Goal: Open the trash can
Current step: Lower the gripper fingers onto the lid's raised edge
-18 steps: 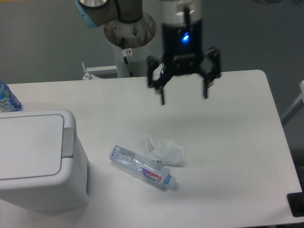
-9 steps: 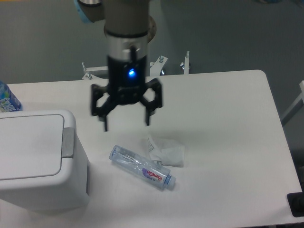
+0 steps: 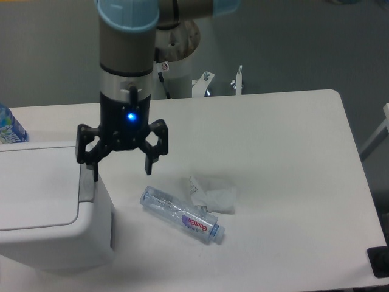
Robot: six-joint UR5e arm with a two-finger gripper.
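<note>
I'm hovering my gripper [image 3: 120,172], spread wide and empty, over the trash can [image 3: 51,207]; next, pressing its grey button [image 3: 87,182].

The trash can [image 3: 45,207] fills the near left corner of the table [image 3: 285,158]. Just beside its right wall lie a crushed bottle [image 3: 181,215] and a crumpled wrapper [image 3: 213,193], touching each other. The gripper [image 3: 121,174] hangs, fingers spread, over the can's right edge. A blue-labelled bottle [image 3: 9,128] stands behind the can.
</note>
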